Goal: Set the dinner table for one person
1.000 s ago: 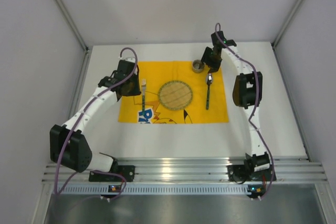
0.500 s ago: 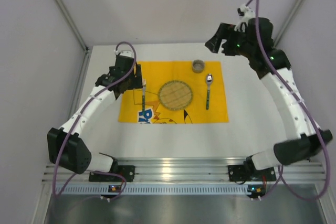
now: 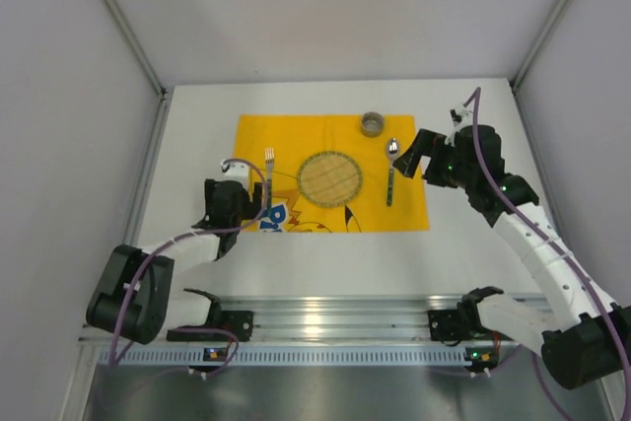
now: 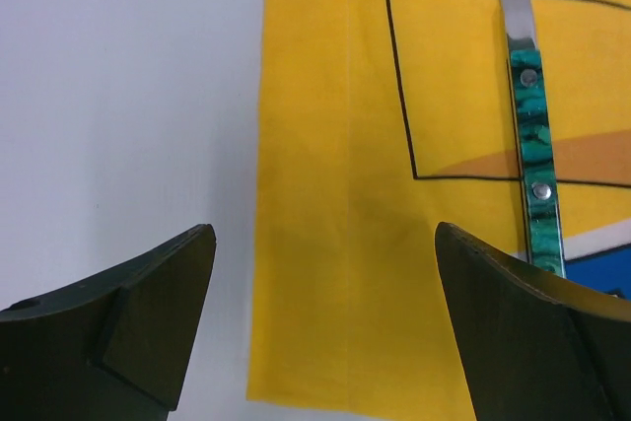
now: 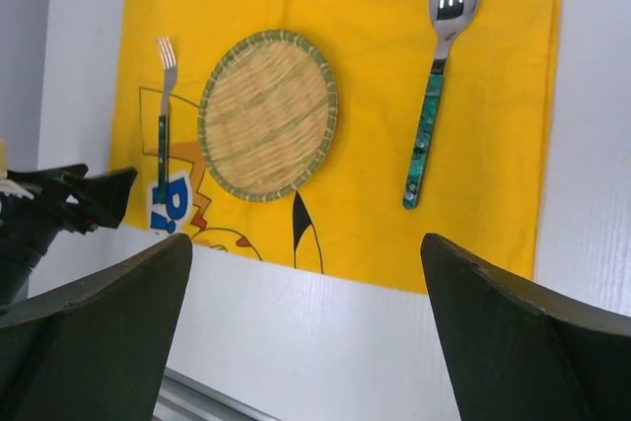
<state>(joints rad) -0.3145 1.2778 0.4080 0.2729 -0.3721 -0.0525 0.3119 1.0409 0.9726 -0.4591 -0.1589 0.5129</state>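
The white dinner table (image 3: 493, 234) carries a yellow printed mat (image 3: 325, 140). On the mat lie a round woven plate (image 3: 330, 177), a green-handled fork (image 3: 268, 176) to its left and a matching spoon (image 3: 391, 170) to its right. My left gripper (image 3: 235, 194) hovers open at the mat's near left edge, just left of the fork handle (image 4: 527, 125), with nothing between its fingers (image 4: 323, 234). Also open and empty, my right gripper (image 3: 419, 157) hangs just right of the spoon. Its wrist view looks over the plate (image 5: 268, 115) and spoon (image 5: 434, 96).
A small grey cup (image 3: 373, 124) stands at the mat's far edge, above the spoon. Grey walls close in both sides and the back. An aluminium rail (image 3: 325, 317) with the arm bases runs along the near edge.
Both grippers have opened wide. The left arm drew back toward the near left corner of the mat. The right arm swung up from the spoon's bowl, and now hangs high beside the spoon.
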